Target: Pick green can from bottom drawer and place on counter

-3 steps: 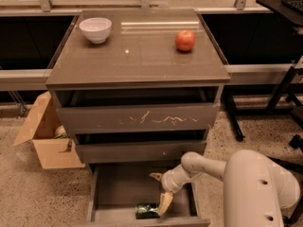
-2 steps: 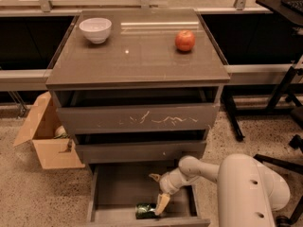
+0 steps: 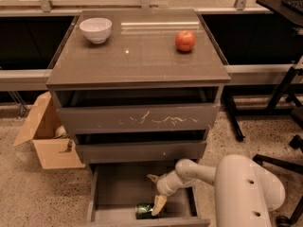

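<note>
Down inside the bottom drawer, my gripper hangs with its two fingers spread apart, one pointing toward eleven o'clock, the other toward six. The lower fingertip sits just beside the right end of the green can, which lies on its side against the drawer's low front, at about seven o'clock from my wrist. Up at twelve o'clock, above the middle drawer and the scratched top drawer, the counter carries a white bowl at eleven and a red apple at one.
</note>
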Available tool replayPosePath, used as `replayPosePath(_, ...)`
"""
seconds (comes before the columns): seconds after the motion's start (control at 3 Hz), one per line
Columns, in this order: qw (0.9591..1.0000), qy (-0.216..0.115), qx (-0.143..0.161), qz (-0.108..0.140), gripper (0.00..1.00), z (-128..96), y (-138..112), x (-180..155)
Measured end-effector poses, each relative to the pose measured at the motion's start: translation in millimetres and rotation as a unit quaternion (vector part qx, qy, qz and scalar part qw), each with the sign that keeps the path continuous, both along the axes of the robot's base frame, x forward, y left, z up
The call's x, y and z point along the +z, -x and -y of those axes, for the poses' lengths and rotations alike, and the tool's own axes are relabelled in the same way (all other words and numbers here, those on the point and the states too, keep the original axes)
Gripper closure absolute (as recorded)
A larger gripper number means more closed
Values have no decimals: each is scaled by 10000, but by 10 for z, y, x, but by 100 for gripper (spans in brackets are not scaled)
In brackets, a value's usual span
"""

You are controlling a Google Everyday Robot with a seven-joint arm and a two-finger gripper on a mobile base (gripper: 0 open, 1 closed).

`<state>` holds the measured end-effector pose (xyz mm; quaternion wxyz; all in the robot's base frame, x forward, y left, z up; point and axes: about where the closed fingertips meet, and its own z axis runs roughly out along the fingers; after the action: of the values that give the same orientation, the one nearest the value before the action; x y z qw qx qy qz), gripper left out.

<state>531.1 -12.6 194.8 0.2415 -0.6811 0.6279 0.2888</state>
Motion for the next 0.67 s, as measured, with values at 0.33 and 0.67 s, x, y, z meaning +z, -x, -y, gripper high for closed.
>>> replayPosePath(0.33, 9997, 47, -72, 234, 0, -74, -55, -83)
replayPosePath(0.67, 9986, 332, 12, 405, 0, -194, -91, -236)
